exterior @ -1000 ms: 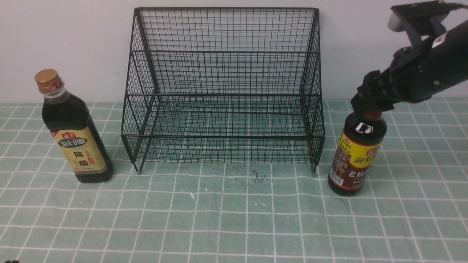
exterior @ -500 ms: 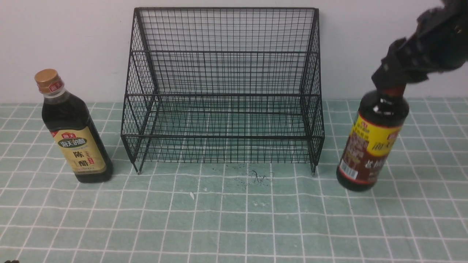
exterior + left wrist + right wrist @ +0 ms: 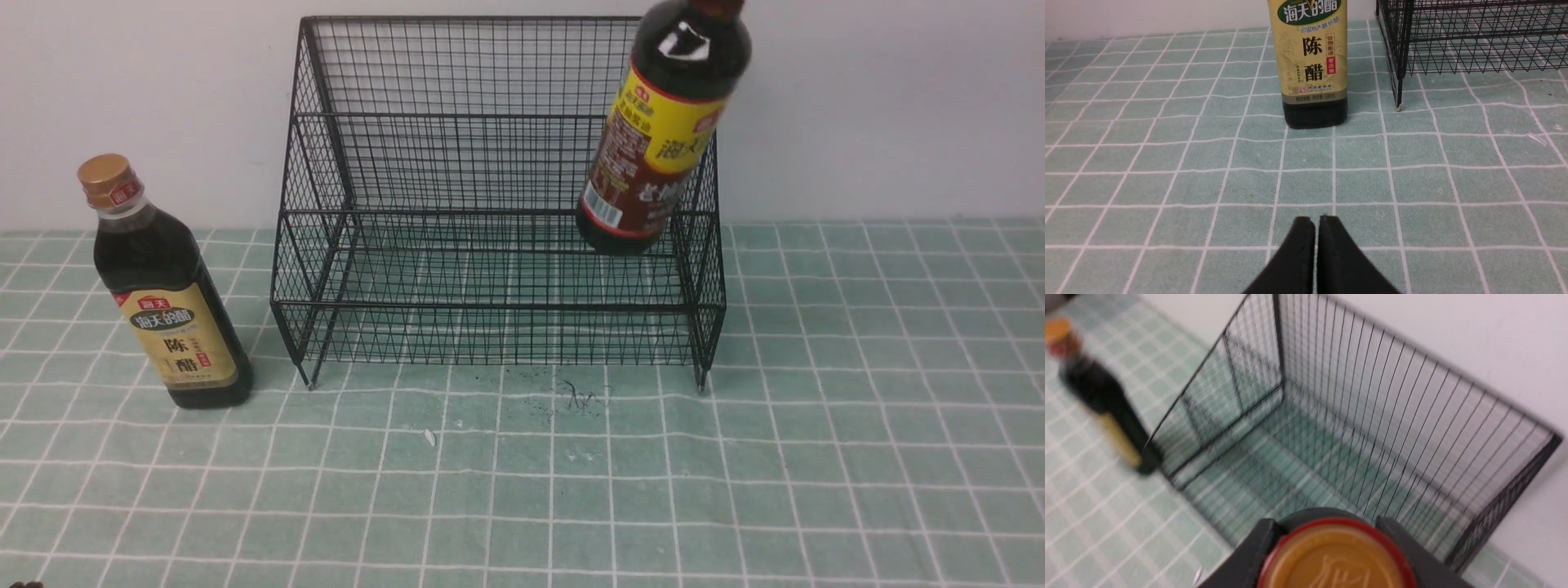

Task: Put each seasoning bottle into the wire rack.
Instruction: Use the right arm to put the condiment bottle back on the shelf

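A pale green cloth [image 3: 522, 506] ruled in a white grid covers the table. It is soft and faintly rippled, with broad open room in front of the rack and to its right. Against a plain white wall [image 3: 882, 106] stands the large black wire-mesh rack [image 3: 457, 163], made of thin stiff wires. It has a tall back, sloping sides, two steps and a low front rail, and is open at top and front.

Left of the rack, upright on the cloth, is the broad dark-liquid bottle with gold cap and beige label [image 3: 167, 302], flat-faced and sloping at the shoulder. Its base stands near the rack's front left foot but apart from it.

The slimmer round dark bottle with yellow-red label [image 3: 663, 131] hangs in the air, tilted, its glossy shoulder catching light. Its base shows before the upper step, close to the right side wall; whether it touches wire cannot be told. Its neck runs off the top edge of the front view.

In the blurred right wrist view, the right gripper [image 3: 1327, 535] clamps that bottle's red-rimmed gold cap [image 3: 1333, 567] between two dark fingers, the jaws partly apart around it. The left gripper [image 3: 1316, 249] sits low over bare cloth short of the broad bottle, its black tapered fingers pressed together and holding nothing.
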Motion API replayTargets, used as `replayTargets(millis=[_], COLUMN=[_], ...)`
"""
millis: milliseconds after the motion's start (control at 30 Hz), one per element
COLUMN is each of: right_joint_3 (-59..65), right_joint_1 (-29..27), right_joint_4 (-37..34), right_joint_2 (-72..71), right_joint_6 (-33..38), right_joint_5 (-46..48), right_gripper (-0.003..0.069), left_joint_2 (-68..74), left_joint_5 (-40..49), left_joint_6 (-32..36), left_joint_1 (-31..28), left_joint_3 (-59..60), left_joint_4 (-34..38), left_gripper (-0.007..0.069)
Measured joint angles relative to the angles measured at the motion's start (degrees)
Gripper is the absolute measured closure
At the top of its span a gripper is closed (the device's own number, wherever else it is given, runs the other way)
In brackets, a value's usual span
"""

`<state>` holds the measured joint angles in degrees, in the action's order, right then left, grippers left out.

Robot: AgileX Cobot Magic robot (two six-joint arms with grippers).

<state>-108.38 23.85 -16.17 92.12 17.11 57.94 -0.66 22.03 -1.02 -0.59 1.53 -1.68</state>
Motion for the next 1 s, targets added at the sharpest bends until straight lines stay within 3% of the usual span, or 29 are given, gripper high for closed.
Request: replayTargets(millis=[333, 800, 1000], right_joint_3=[-4.1, -4.3, -4.3], right_joint_1=[0.0, 0.0, 0.0], right_joint_4=[0.9, 12.1, 12.5], right_joint_2=[11.1, 18.0, 21.0], right_joint_6=[0.1, -1.7, -2.3], right_joint_5=[-9.7, -8.5, -8.8], right_gripper=[0.0381, 0.0382, 0.0382], left_joint_2=[0.0, 0.0, 0.0], left_joint_5=[0.0, 0.0, 0.0], left_joint_6=[0.0, 0.0, 0.0], left_joint_1=[0.0, 0.0, 0.0], left_joint_3=[0.0, 0.0, 0.0], left_joint_4=[0.0, 0.0, 0.0], left_gripper=[0.0631, 0.0631, 0.0631])
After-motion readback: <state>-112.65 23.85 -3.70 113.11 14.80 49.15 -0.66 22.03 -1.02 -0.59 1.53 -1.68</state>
